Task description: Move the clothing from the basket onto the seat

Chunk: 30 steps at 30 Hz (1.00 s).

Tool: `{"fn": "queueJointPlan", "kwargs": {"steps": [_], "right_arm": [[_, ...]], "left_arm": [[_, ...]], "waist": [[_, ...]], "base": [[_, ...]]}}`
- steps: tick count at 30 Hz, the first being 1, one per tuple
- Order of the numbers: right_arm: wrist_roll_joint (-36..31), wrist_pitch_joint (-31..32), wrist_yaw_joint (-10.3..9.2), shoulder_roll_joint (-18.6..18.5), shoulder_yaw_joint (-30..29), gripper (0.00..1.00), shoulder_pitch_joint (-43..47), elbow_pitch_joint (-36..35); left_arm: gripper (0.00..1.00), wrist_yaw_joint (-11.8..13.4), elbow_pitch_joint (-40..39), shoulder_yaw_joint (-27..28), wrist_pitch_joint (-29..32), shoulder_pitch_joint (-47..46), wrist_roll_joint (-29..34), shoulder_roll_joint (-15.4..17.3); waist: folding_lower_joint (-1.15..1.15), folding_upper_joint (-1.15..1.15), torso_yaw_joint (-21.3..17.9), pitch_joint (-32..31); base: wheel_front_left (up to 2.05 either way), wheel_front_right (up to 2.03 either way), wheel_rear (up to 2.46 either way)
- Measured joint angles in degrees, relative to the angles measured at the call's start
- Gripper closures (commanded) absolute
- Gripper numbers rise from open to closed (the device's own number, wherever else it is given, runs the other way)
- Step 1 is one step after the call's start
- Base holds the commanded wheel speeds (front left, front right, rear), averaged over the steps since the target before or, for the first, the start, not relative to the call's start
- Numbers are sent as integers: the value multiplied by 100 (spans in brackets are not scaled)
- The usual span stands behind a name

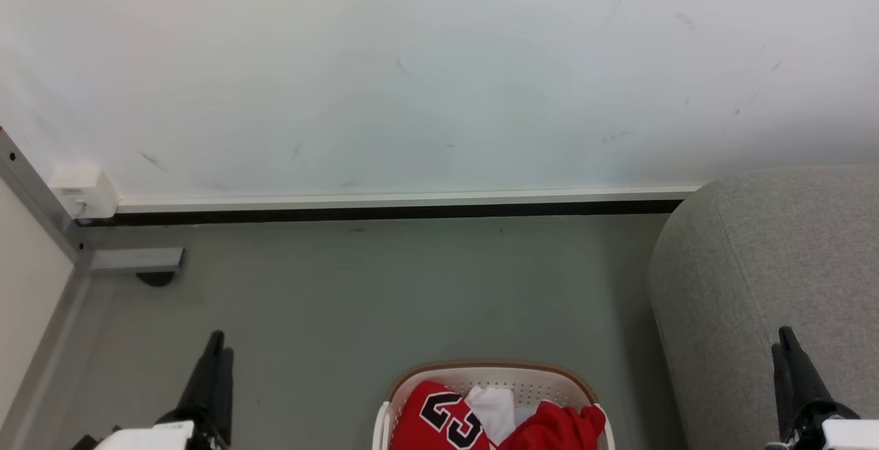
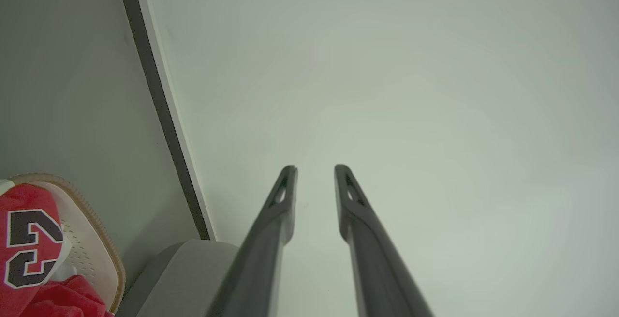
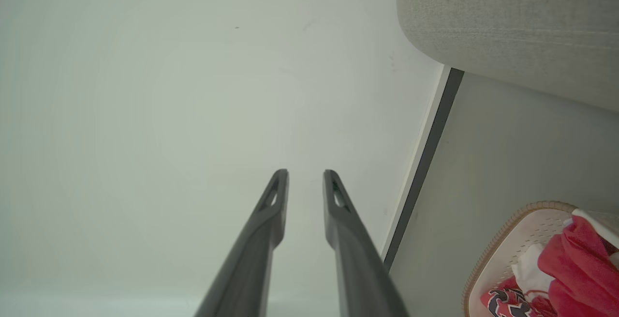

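Basket (image 1: 491,366): small, oval, white plastic, perforated walls, brown rim. Stands upright on grey floor, straight ahead of robot and close in. Near half cut off by head view's bottom edge.

Clothing (image 1: 446,419): red soft garments, bunched inside basket. Left piece shows black number 23 with white outline, face up, tilted. Second red piece crumpled at right, heaped up against rim. White fabric showing between the two.

Seat (image 1: 769,264): large grey upholstered sofa, rounded corner, stitched seam. Stands right of basket, near but not touching.
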Motion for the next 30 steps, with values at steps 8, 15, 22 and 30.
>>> {"fn": "queueJointPlan", "kwargs": {"steps": [8,15,22,30], "right_arm": [[-4,-113,0,78,131,0,160,119],[-258,-315,0,59,377,0,145,-30],[-749,-508,0,35,542,0,120,-127],[-1652,-687,0,3,758,0,40,-225]], "left_arm": [[0,22,100,-97,-129,207,7,-59],[0,22,-101,-147,-331,204,256,-56],[0,22,-287,-162,-504,199,1082,-53],[0,32,-465,-160,-699,198,2226,-49]], "waist": [[0,0,-1,8],[0,0,-16,22],[0,0,-50,36],[0,0,-99,37]], "base": [[0,0,0],[0,0,0],[0,0,0],[0,0,0]]}}
